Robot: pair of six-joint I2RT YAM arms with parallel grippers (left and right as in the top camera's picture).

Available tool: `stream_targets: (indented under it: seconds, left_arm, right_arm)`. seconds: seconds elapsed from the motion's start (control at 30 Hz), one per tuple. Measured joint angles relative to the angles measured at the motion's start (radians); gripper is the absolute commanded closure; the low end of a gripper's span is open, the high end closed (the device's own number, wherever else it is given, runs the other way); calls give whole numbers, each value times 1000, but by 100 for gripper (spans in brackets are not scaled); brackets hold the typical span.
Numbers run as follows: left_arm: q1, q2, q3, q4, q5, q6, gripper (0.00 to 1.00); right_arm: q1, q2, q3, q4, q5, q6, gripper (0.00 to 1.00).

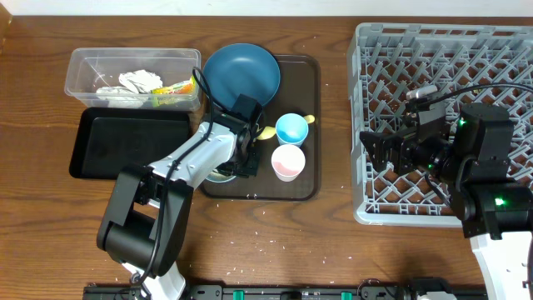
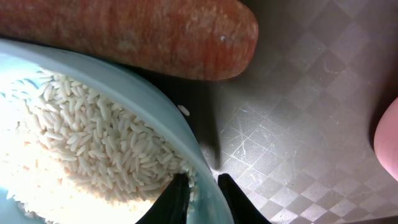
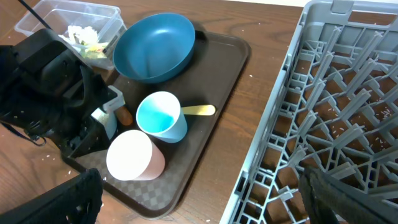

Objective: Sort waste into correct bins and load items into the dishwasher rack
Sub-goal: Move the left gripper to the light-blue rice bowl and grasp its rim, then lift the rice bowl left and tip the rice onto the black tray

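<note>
My left gripper [image 1: 241,160] [image 2: 202,182] is shut on the rim of the light blue bowl [image 2: 155,118], one finger inside and one outside. The bowl holds white rice [image 2: 81,149]. The orange carrot piece [image 2: 124,31] lies on the brown tray just beyond the bowl. The dark blue plate [image 1: 241,71], light blue cup [image 1: 291,127], pink cup [image 1: 287,161] and yellow spoon [image 3: 198,111] are on the same tray. The clear tub [image 1: 83,62] holds tissue [image 1: 137,82] and the wrapper [image 1: 171,87]. My right gripper [image 1: 379,150] [image 3: 205,205] is open and empty over the grey rack's [image 1: 441,50] left edge.
The brown serving tray [image 1: 310,179] sits between the bins and the rack. The black tray [image 1: 129,142] lies in front of the clear tub. Loose rice grains [image 1: 258,242] are scattered on the wooden table near the front.
</note>
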Motion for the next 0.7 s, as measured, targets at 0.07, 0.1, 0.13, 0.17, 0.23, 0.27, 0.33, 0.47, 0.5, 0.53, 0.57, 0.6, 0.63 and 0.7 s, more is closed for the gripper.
stream_targets:
  seconds: [0.07, 0.1, 0.13, 0.17, 0.23, 0.27, 0.33, 0.47, 0.5, 0.53, 0.57, 0.6, 0.63, 0.7]
  left_arm:
    - [0, 0, 4, -2, -1, 0, 81]
    - [0, 0, 6, -3, -1, 0, 81]
    - [0, 0, 7, -4, -2, 0, 81]
    - [0, 0, 8, -4, -4, 0, 81]
    - [0, -1, 10, -4, -5, 0, 79]
    - [0, -1, 11, -4, -6, 0, 77]
    - [0, -3, 17, -7, -8, 0, 75]
    - [0, -22, 35, -9, -13, 0, 74]
    - [0, -28, 38, -9, -15, -1, 74]
    - [0, -34, 41, -10, -16, -1, 74]
    - [0, -37, 43, -12, -16, -1, 74]
    - [0, -39, 43, -13, -19, -4, 75]
    - [0, -39, 43, -16, -19, -5, 75]
    - [0, -39, 43, -19, -19, -11, 81]
  right_arm:
    - [0, 0, 0, 0, 0, 0, 1]
    - [0, 0, 0, 0, 0, 0, 1]
    - [0, 0, 0, 0, 0, 0, 1]
    - [0, 0, 0, 0, 0, 0, 1]
    - [0, 0, 0, 0, 0, 0, 1]
    - [0, 0, 0, 0, 0, 0, 1]
    - [0, 0, 0, 1, 0, 0, 1]
    - [0, 0, 0, 1, 0, 0, 1]
    - [0, 0, 0, 1, 0, 0, 1]
    - [0, 0, 0, 1, 0, 0, 1]
    - [0, 0, 0, 1, 0, 0, 1]
    - [0, 0, 0, 1, 0, 0, 1]
    - [0, 0, 0, 1, 0, 0, 1]
    - [0, 0, 0, 0, 0, 0, 1]
